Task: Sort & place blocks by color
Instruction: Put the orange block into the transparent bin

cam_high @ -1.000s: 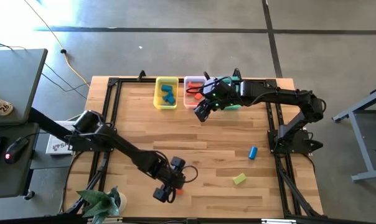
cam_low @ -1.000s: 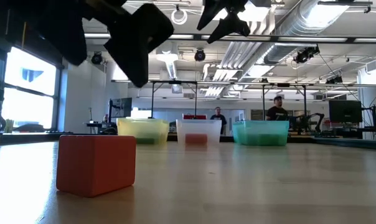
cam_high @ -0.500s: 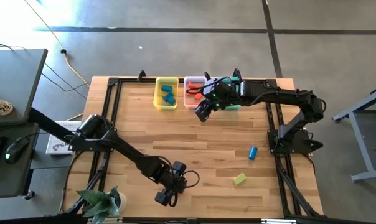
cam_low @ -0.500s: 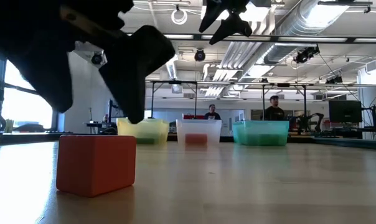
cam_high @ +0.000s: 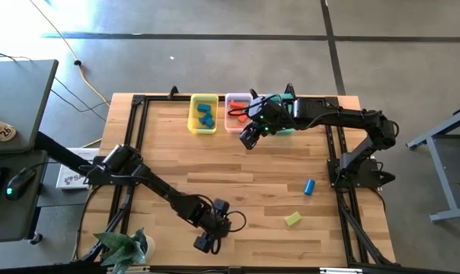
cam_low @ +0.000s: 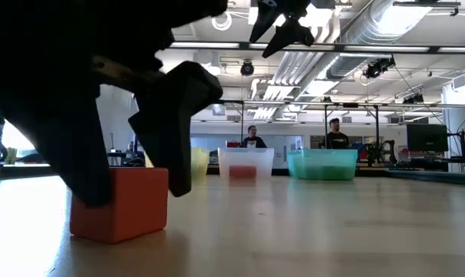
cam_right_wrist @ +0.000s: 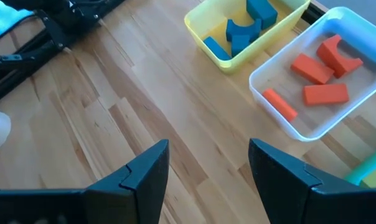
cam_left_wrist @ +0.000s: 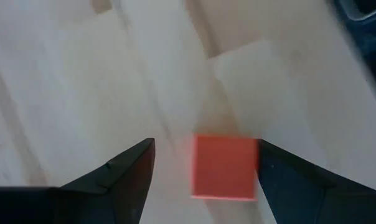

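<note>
At the surface's (cam_high: 237, 160) 6 o'clock edge the left claw (cam_left_wrist: 203, 171) hangs with fingers apart around a red cube (cam_left_wrist: 225, 167) that rests on the wood. The cube sits off-centre, close against one finger (cam_left_wrist: 294, 177); closing could shove or twist it out instead of gripping. The overhead view hides the cube under the claw; the wrist view shows it. At 12 o'clock the right claw (cam_high: 249, 137) hovers, fingers parted and empty, beside the yellow tray (cam_right_wrist: 250, 46) of blue blocks (cam_right_wrist: 241, 31) and the clear tray (cam_right_wrist: 362, 62) of red blocks (cam_right_wrist: 319, 71).

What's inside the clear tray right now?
The clear tray holds four red-orange blocks: two bars, a cylinder and an arch. The tray's far end is cut off in the right wrist view.
</note>
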